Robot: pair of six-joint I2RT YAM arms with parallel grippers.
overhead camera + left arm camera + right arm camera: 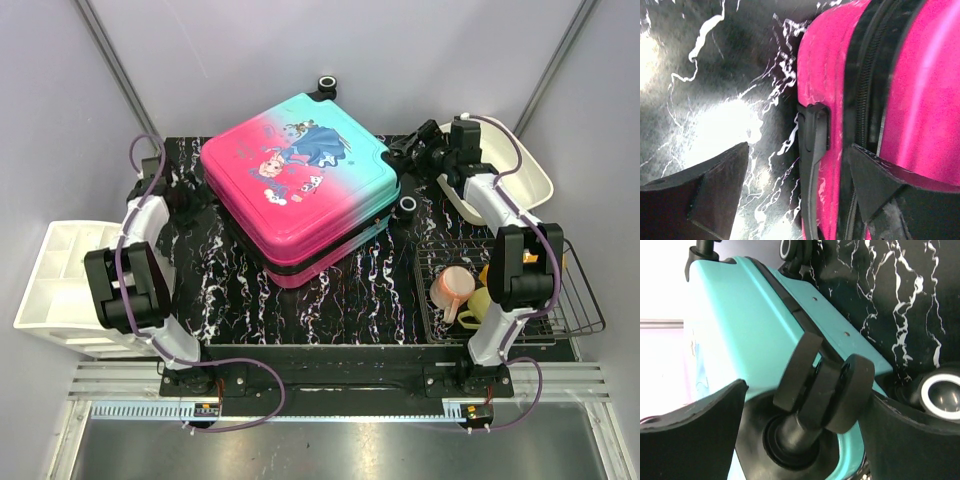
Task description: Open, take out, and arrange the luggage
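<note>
A black twin caster (840, 395) of the luggage (730, 315) sat inside my spread right gripper (809, 390); my left gripper (799, 147), also spread, straddled its side handle (813, 135).

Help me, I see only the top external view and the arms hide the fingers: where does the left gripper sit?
Observer: The left gripper is open, the luggage's black side handle between its jaws.
Operator: And the right one?
Observer: The right gripper is open around a black double wheel at the teal corner.
Operator: Zip undone?
Observer: The zip looks closed along that pink side.
</note>
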